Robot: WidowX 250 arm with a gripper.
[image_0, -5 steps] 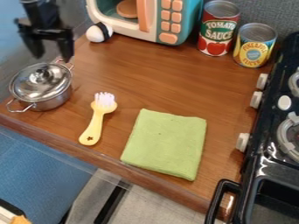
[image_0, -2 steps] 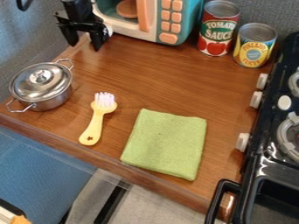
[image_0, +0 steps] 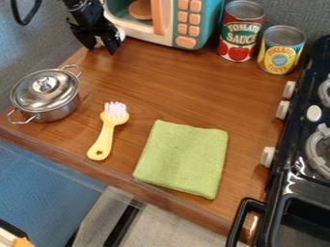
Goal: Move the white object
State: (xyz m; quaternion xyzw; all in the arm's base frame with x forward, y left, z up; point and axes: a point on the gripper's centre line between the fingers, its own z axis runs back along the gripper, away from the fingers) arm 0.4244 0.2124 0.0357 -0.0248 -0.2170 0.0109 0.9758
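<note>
Right beside the teal-and-white plastic toy microwave [image_0: 208, 21], the black two-finger gripper [image_0: 103, 48] hangs, fingers apart, mostly hiding a small white object [image_0: 121, 34].

At the far left, my black gripper [image_0: 103, 48] hid most of the white object [image_0: 121, 34]. The view's far edge cut off the toy microwave [image_0: 168, 24], its right edge the black stove [image_0: 284, 185], its near edge an orange shape [image_0: 22, 242], left corner.
</note>
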